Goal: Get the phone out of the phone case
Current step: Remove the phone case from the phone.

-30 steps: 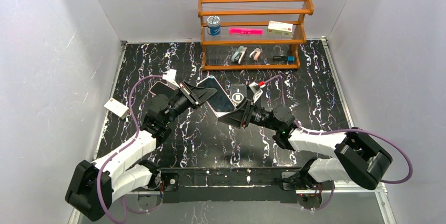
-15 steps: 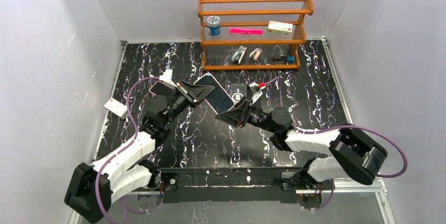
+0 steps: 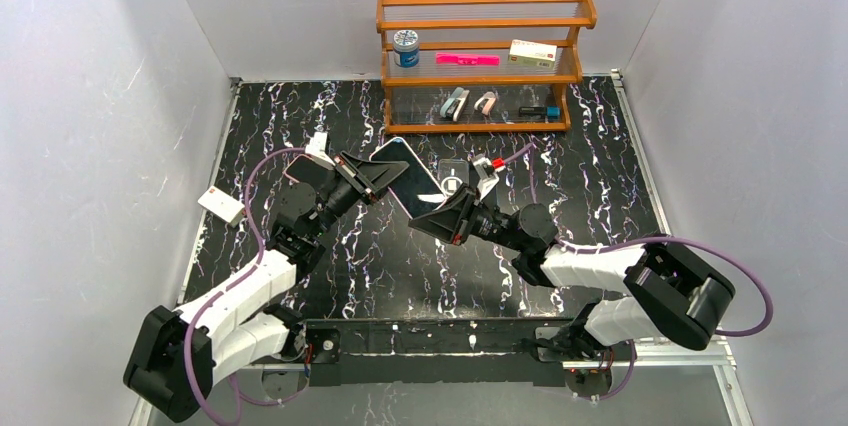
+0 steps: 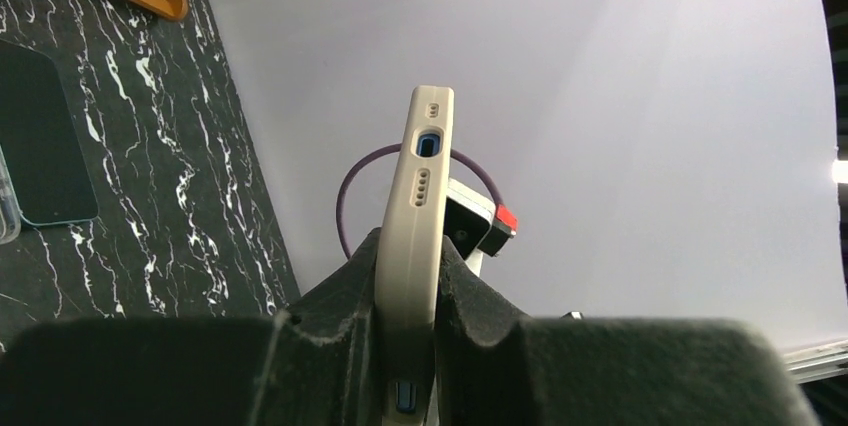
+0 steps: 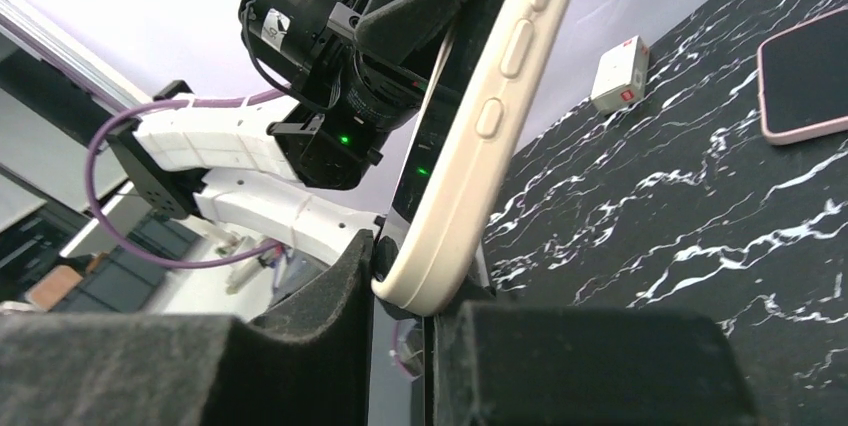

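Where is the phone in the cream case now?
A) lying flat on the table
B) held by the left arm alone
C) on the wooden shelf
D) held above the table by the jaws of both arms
D: the phone is off the table, with the jaws of the left arm shut on one end and those of the right arm on the other.

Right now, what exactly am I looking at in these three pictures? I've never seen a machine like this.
These are two robot arms bolted to a black marbled table. One picture looks down from above. The other two come from small cameras on each wrist. The left gripper and the right gripper both pinch one cased phone, held up off the table between them. On the table lie a small white box and another dark phone. A wooden shelf holding small items stands at the back.
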